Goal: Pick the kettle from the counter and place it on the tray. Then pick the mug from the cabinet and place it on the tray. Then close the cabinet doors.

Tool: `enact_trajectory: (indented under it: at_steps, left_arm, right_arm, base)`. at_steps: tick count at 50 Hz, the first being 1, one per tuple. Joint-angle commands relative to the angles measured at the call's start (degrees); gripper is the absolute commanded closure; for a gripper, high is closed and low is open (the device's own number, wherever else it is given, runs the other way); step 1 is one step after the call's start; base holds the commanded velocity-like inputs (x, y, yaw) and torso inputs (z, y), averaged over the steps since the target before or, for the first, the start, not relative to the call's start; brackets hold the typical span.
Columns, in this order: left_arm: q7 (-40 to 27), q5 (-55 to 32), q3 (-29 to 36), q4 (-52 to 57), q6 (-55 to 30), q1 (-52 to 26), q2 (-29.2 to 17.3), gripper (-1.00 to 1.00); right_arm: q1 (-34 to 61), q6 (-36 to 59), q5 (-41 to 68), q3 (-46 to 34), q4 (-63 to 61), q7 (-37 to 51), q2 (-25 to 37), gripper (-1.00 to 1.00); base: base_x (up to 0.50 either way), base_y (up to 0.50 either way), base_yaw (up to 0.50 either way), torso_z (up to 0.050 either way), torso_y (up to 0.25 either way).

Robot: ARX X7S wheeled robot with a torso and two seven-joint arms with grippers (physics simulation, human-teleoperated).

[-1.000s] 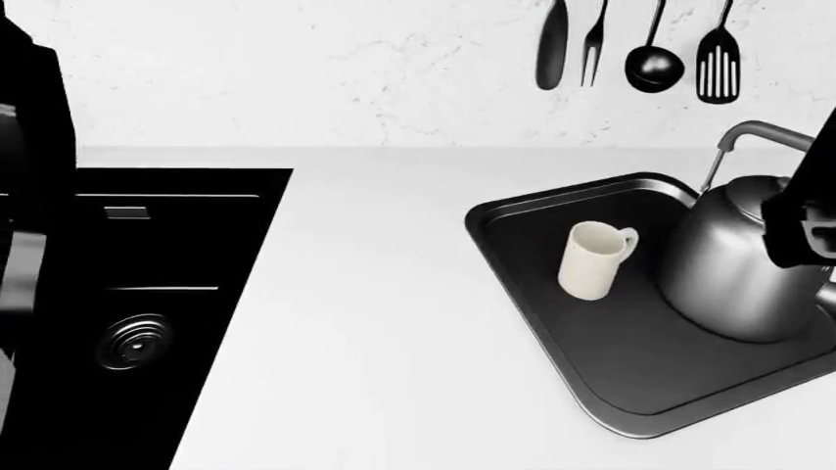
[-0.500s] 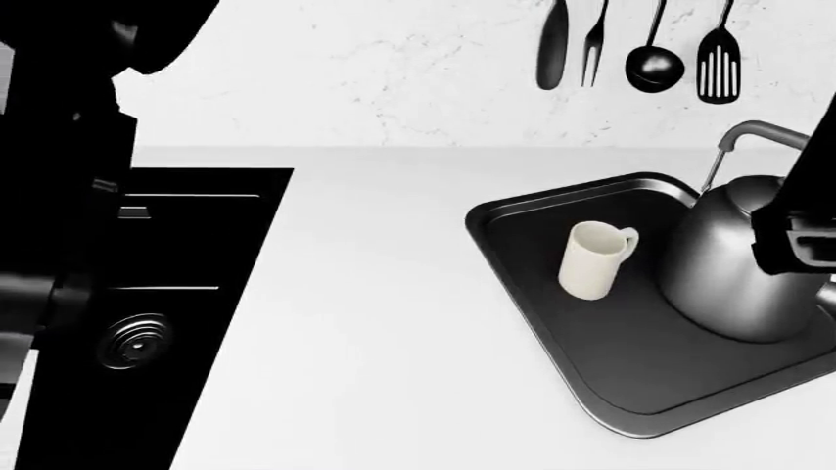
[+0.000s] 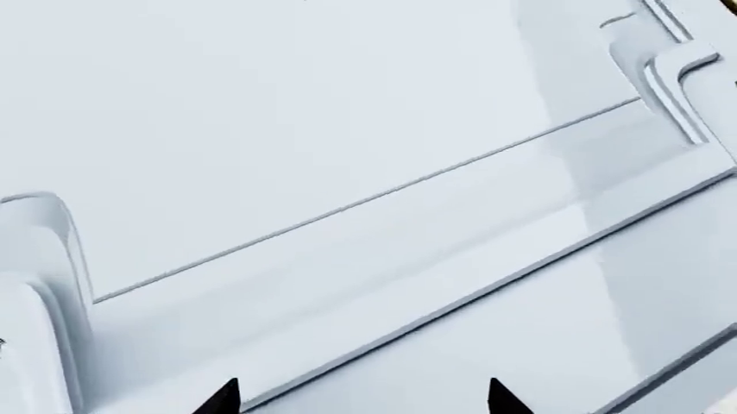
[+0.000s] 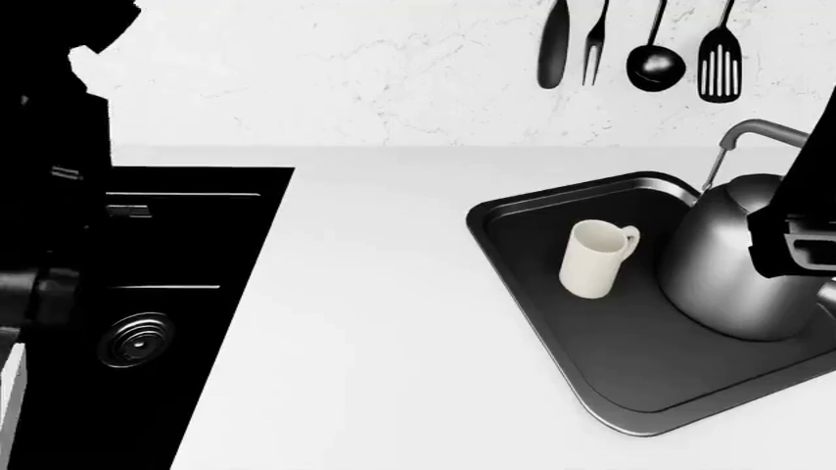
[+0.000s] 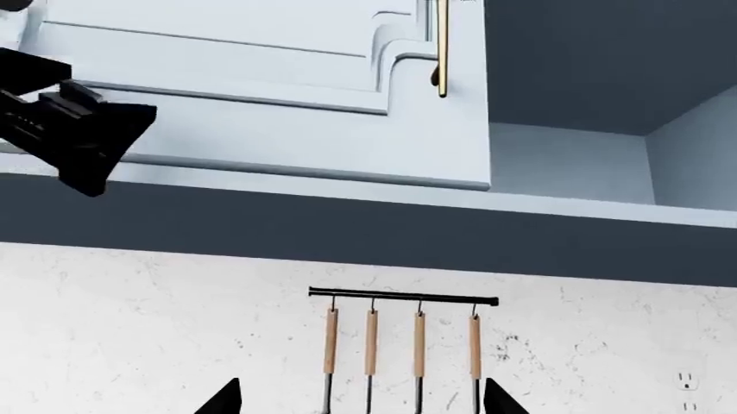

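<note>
The dark grey kettle (image 4: 716,269) and the cream mug (image 4: 594,259) both stand upright on the black tray (image 4: 523,230), which lies on the white counter (image 4: 379,323). My left gripper (image 3: 362,404) is open, its tips close to a white cabinet door panel (image 3: 345,129). In the right wrist view that left gripper (image 5: 81,129) shows black against the door (image 5: 265,129) with the gold handle (image 5: 441,47). Beside that door the cabinet's dark inside (image 5: 599,60) is open to view. My right gripper (image 5: 359,404) is open and empty, pointing up at the wall.
A black recessed sink (image 4: 170,274) lies at the counter's left, partly behind my left arm (image 4: 53,196). Utensils (image 4: 640,49) hang from a rail (image 5: 403,297) on the marbled wall. My right arm (image 4: 797,225) crosses in front of the kettle.
My left arm has swung up and across the left of the head view. The right arm edged slightly left. Kettle, mug and tray have not moved.
</note>
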Motion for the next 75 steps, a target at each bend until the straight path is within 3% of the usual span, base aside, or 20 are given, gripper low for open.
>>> enact_trajectory:
  at_steps: [1,10,17,24,30,39,75]
  left_arm:
    - [-5.93,-20.32,-13.06,-0.94,-3.42,-3.74,-1.19,-1.0]
    - [-21.05,-38.11,-26.27,23.72,-11.44,4.03,-8.31,-1.0]
    - [-33.73,-53.06,-36.23,38.08,-12.51,13.09,-14.49,-1.0]
    - [-46.2,-66.52,-42.48,50.2,-11.21,23.57,-22.28,-1.0]
    - [-47.58,-73.95,-49.71,57.09,-8.35,29.55,-28.23,-1.0]
    - [-47.06,-76.15,-55.57,59.53,-6.94,35.05,-30.37,-1.0]
    - [-46.01,-75.45,-57.1,59.53,-6.65,37.85,-30.39,-1.0]
  right_arm:
    - [0.49,-0.39,0.58,0.32,-0.19,0.02,-0.01,-1.0]
    - [6.33,-5.4,-1.06,-6.09,-0.13,0.1,4.34,-1.0]
    - [17.42,-10.67,-3.87,-17.4,2.24,-0.18,8.5,-1.0]
    - [22.29,-12.24,-5.5,-21.98,3.7,-1.05,9.14,-1.0]
    - [21.86,-12.49,-6.79,-21.98,3.75,-2.25,9.55,-1.0]
    - [22.55,-13.51,-7.04,-23.27,3.59,-2.32,9.93,-1.0]
    - [23.23,-16.22,-8.0,-24.81,3.42,-3.59,12.25,-1.0]
  base:
    - [0.0,0.0,0.0,0.0,0.0]
    - [0.0,0.0,0.0,0.0,0.0]
    - [0.0,0.0,0.0,0.0,0.0]
    - [0.0,0.0,0.0,0.0,0.0]
    - [0.0,-0.08,0.0,0.0,0.0]
    - [0.0,-0.5,0.0,0.0,0.0]
    - [0.0,-0.5,0.0,0.0,0.0]
